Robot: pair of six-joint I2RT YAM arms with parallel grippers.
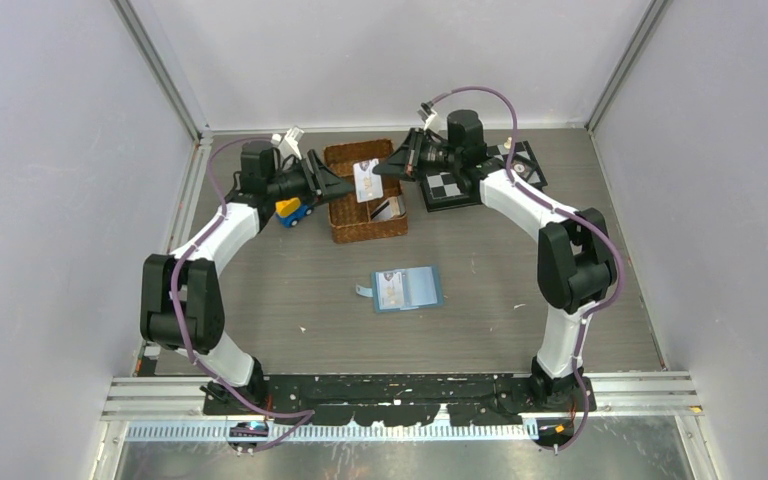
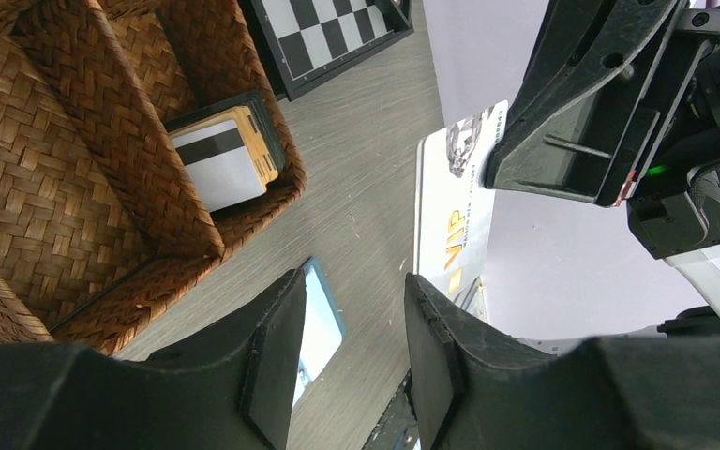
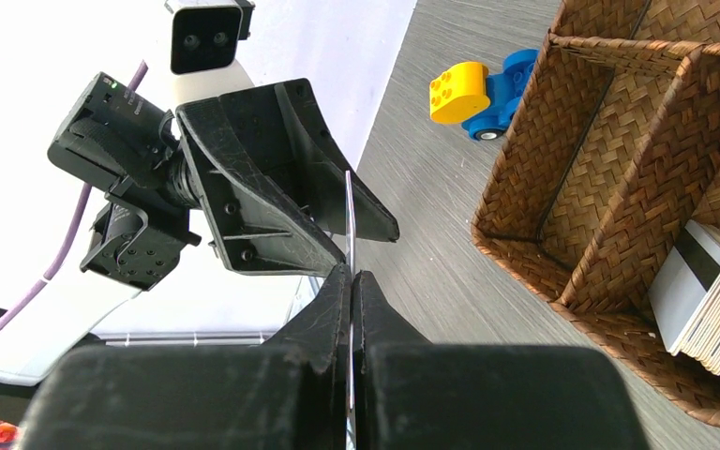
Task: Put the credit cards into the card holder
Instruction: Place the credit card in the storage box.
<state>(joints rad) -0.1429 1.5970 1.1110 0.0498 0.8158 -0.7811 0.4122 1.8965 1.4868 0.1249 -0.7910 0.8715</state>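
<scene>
Grey wood-grain desk [image 1: 290,290]. Right pincer [image 3: 349,277] clamped on a white credit card [image 2: 450,216], upper centre, above wicker basket [image 1: 370,236]; left pincer [image 2: 354,279] apart beside it. Other credit cards [image 3: 712,291] stacked in basket. Card holder [image 1: 407,289] lies open, centre frame.

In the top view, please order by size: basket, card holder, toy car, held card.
Basket
Card holder
Toy car and held card: alike, and the card hangs nearer the camera, so unranked.
</scene>
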